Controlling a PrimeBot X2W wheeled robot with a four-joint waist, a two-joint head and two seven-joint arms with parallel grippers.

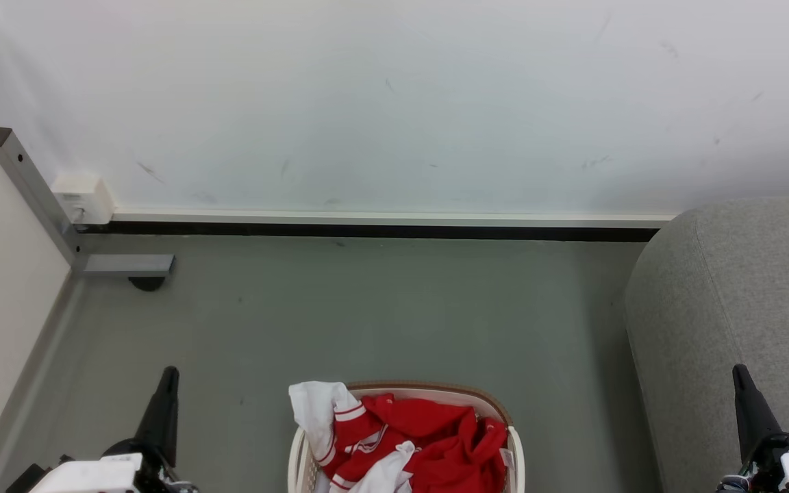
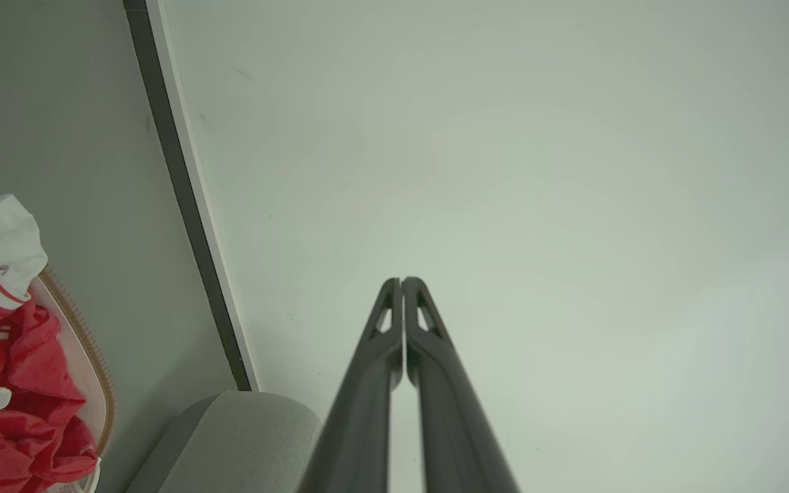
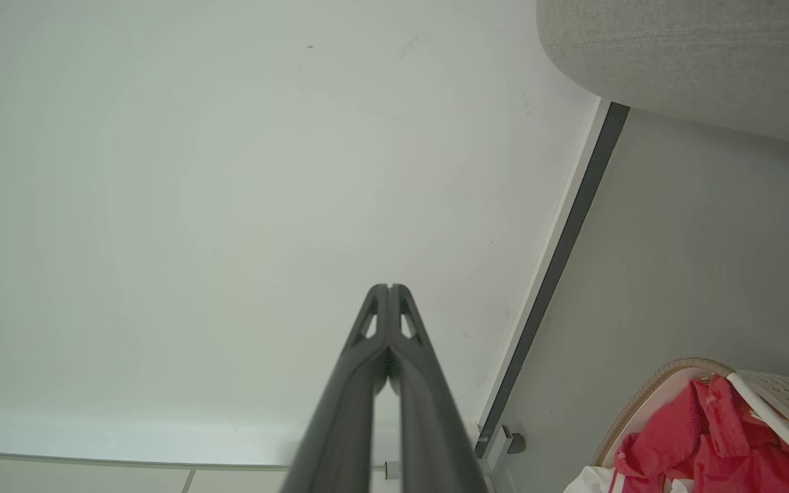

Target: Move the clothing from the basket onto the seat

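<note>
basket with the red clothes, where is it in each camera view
Head view: basket at bottom centre, cut by the bottom edge.
Left wrist view: basket at the lower left edge.
Right wrist view: basket in the bottom right corner.
Shared landmark: the grey seat, near the basket in all three.

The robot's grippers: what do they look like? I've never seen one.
The left gripper and right gripper look alike: each has two long, slim, dark grey fingers tapering to rounded tips, with a small triangular cut-out near each tip. In the head view each sits on a white, boxy wrist housing.
</note>
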